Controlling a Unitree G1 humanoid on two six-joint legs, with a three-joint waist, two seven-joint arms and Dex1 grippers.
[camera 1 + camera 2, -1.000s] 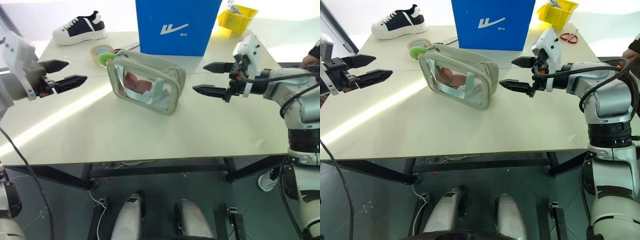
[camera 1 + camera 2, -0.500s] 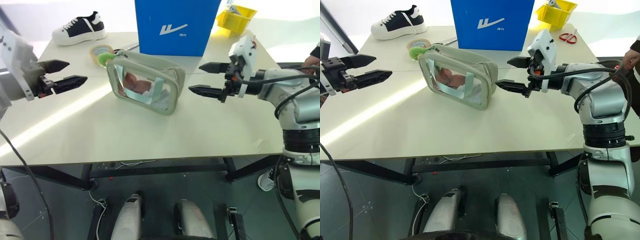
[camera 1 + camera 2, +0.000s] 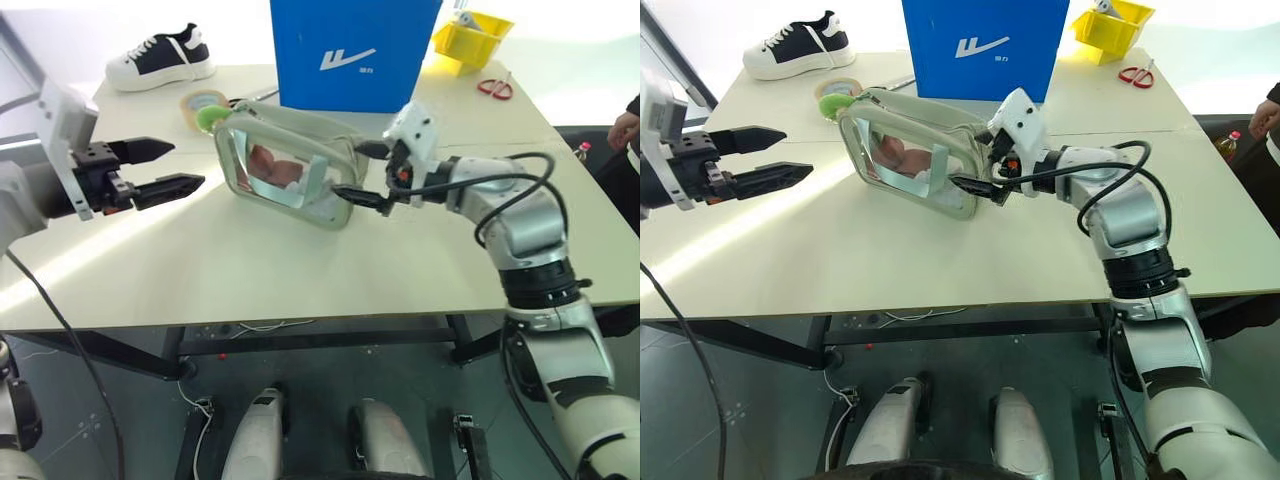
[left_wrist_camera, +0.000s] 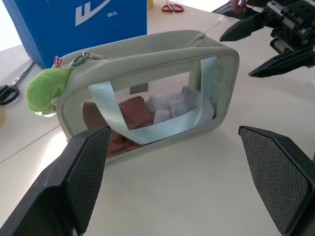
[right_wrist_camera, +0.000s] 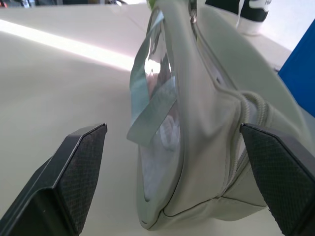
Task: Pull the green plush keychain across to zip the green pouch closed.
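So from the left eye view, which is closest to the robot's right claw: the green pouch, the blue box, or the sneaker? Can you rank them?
Measured from the right claw:
1. The green pouch: its end sits between the open claw fingers.
2. The blue box: just behind the pouch, further back on the table.
3. The sneaker: at the far back corner on the robot's left.

Green pouch [image 5: 206,123] far end cut off in right wrist view; green plush keychain [image 5: 151,4] just a sliver. Contents behind window [image 4: 147,110] unidentifiable.
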